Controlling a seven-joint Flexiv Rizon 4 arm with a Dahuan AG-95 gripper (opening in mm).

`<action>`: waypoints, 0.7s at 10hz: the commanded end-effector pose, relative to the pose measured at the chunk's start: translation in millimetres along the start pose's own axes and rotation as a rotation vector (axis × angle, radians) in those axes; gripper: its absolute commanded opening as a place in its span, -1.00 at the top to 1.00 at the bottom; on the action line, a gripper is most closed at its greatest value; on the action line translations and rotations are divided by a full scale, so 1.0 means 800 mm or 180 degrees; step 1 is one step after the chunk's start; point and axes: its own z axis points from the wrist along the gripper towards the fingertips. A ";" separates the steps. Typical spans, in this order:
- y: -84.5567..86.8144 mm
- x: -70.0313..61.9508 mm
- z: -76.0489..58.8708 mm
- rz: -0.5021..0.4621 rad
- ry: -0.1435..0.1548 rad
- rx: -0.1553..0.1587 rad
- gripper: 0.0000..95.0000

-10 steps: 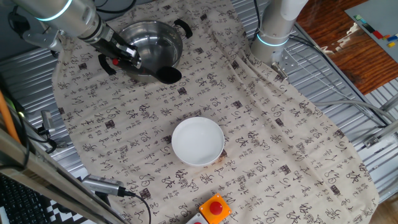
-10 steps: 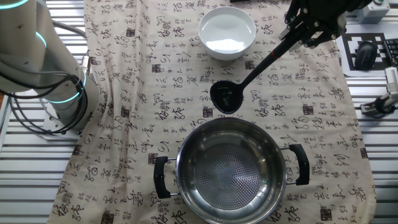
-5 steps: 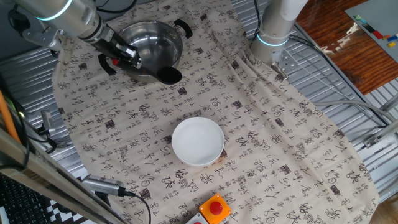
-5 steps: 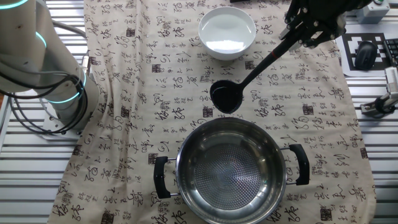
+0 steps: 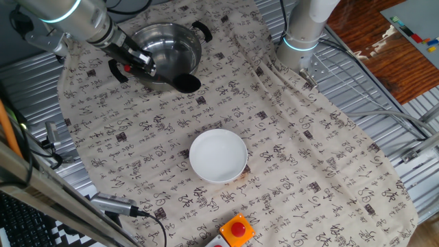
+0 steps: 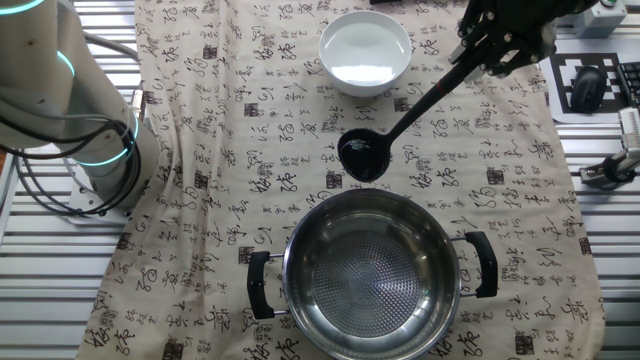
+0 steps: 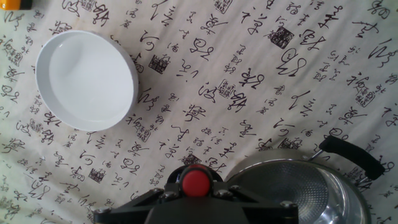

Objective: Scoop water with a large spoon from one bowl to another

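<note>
Ladle (image 6: pixel 400 127) held diagonal, scoop twd pot (image 6: pixel 372 268) (handle in gripper (image 6: pixel 490 55)).

One fixed view: high, oblique, white bowl (image 5: pixel 218 156) nearest. Other fixed view: overhead from opposite side, steel pot (image 6: pixel 371 264) nearest. Hand view: close, looking down past the ladle's red tip (image 7: pixel 194 181). All share bowl and pot.

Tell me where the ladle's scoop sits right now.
In the other fixed view, the ladle's scoop is between the white bowl and the steel pot, nearer the pot's rim.
</note>
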 end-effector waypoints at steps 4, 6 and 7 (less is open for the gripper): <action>-0.004 0.002 0.002 -0.0016 0.0017 0.0022 1.00; -0.010 0.009 0.003 -0.0043 0.0014 0.0022 1.00; -0.014 0.013 0.004 -0.0062 0.0014 0.0022 1.00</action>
